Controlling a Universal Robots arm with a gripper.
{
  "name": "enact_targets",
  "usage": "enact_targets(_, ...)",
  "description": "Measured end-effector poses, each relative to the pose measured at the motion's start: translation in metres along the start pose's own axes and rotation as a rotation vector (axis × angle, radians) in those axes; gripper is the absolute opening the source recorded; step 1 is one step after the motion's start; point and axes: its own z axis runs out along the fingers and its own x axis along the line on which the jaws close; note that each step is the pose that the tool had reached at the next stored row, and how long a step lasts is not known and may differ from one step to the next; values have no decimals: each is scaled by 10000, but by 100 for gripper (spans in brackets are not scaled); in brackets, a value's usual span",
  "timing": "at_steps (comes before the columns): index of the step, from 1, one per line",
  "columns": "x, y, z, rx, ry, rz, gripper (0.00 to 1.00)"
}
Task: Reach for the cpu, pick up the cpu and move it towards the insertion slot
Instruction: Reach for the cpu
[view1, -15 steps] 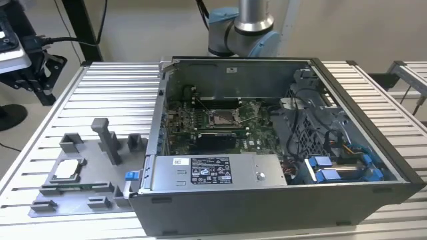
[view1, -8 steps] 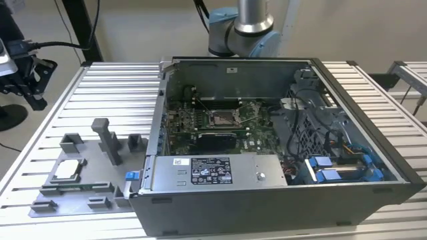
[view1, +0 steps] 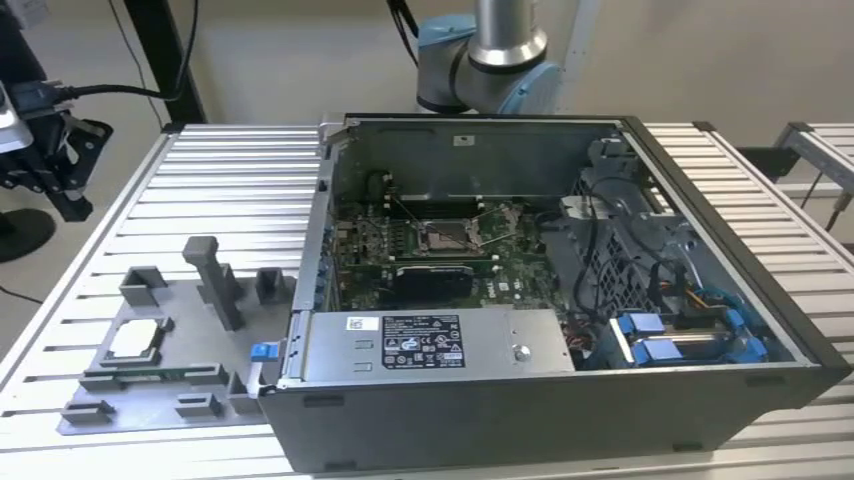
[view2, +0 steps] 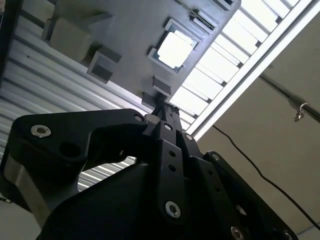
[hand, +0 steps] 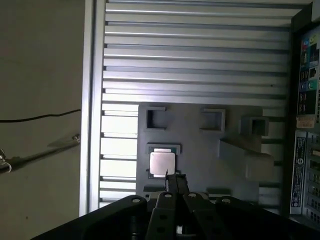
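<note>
The black gripper (hand: 173, 180) has its fingers pressed together and holds nothing, hanging clear of the small silver-topped square cpu (hand: 162, 162). The cpu lies flat in a frame on the grey plastic fixture tray (hand: 200, 150). Well apart from it, inside the open dark computer case (view1: 441, 400), sits the silvery metal-framed insertion slot (view1: 445, 236).

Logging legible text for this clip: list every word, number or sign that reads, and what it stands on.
Black-and-white label on the power supply: print too small to read.
Small white sticker on the rear wall of the case: too small to read.
Label strip at the case's edge in the first wrist view: too small to read.
cpu: no print readable on its pale top.
Nothing can be quoted.
</note>
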Motion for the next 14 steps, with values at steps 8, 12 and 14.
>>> enact_targets(8, 0, 0, 3, 0, 0, 0, 100)
enact_targets(12, 0, 0, 7, 0, 0, 0, 100)
enact_targets(14, 0, 0, 8, 0, 0, 0, 100)
